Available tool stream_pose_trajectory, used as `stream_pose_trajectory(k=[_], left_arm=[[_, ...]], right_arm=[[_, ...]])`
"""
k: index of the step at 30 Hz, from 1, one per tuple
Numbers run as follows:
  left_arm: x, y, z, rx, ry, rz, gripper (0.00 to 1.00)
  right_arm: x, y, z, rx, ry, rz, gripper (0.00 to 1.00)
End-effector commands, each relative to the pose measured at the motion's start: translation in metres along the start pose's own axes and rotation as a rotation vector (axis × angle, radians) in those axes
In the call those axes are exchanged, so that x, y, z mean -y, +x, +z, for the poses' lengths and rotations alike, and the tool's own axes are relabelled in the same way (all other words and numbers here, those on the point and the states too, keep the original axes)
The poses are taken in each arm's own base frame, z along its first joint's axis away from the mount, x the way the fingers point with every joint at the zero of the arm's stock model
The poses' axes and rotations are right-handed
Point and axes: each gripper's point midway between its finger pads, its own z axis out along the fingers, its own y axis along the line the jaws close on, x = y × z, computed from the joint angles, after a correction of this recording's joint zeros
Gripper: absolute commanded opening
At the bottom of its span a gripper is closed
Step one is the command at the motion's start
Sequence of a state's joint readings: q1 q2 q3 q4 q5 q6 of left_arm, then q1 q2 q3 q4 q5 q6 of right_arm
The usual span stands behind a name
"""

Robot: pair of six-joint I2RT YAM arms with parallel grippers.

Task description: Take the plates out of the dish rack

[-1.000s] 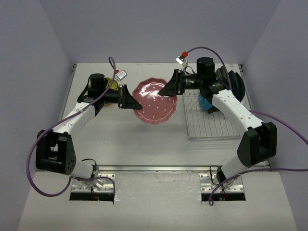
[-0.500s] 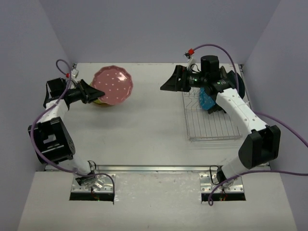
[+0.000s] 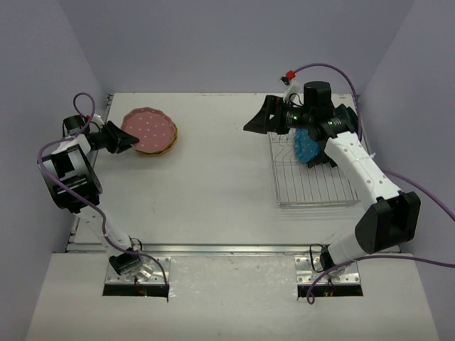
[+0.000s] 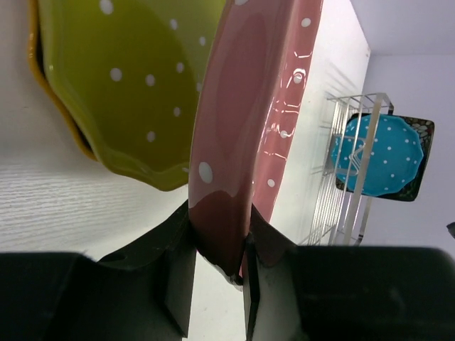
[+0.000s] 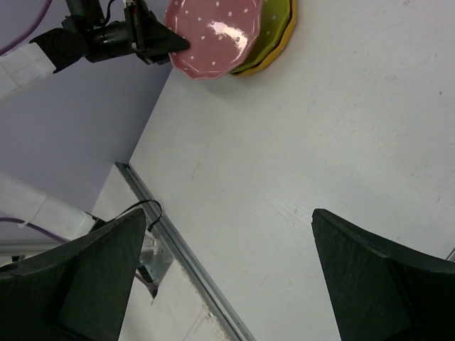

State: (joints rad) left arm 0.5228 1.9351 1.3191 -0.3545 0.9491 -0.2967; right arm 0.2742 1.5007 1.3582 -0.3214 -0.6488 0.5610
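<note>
Room: pale purple walls stood on three sides of the white table (image 3: 213,199) that I watched from far away.
Pink plate (image 3: 148,128): round, with a wavy rim and small white dots, and shiny where the light hit it. It was at the far left of the table, over a stack of two more plates, and a bit tilted.
Left gripper (image 4: 217,245): its two black fingers were pinched tight on the near rim of the pink plate, one finger on each face.
Stack under it: a yellow-green plate (image 4: 135,78) with white dots lay on an orange plate (image 4: 34,64). I could see only a thin edge of the orange one. I could not tell if the pink plate was touching the yellow-green one.
Dish rack (image 3: 313,181): silver wire, lying flat on the right side of the table, well apart from the stack.
Blue plate (image 3: 306,145): round with white dots, standing on its edge in the far end of the dish rack.
Dark plate (image 4: 424,131): bigger, with rounded corners and a flower pattern, standing just behind the blue plate.
Right gripper (image 3: 261,121): its fingers were spread wide with nothing between them. It hung above the table just left of the dish rack's far end, pointing toward the stack.
</note>
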Motion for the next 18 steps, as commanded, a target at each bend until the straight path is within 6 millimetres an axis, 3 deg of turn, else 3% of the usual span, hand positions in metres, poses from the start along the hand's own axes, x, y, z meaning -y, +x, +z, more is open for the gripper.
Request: stream_pose_trajectory(k=[1,16,18], left_arm=[[0.030,-0.028,-0.002,0.042,0.103,0.099,0.00],[0.016,-0.050,0.026,0.053,0.107,0.037,0.00],[0.016,-0.048,0.031,0.044,0.100,0.038,0.05]], right_arm=[[-0.007,-0.014,-0.010,0.050,0.001,-0.055,0.99],[-0.006,-0.005,-0.010,0.031,-0.012,-0.054,0.99],[-0.006,-0.005,-0.011,0.030,-0.013,-0.054,0.99]])
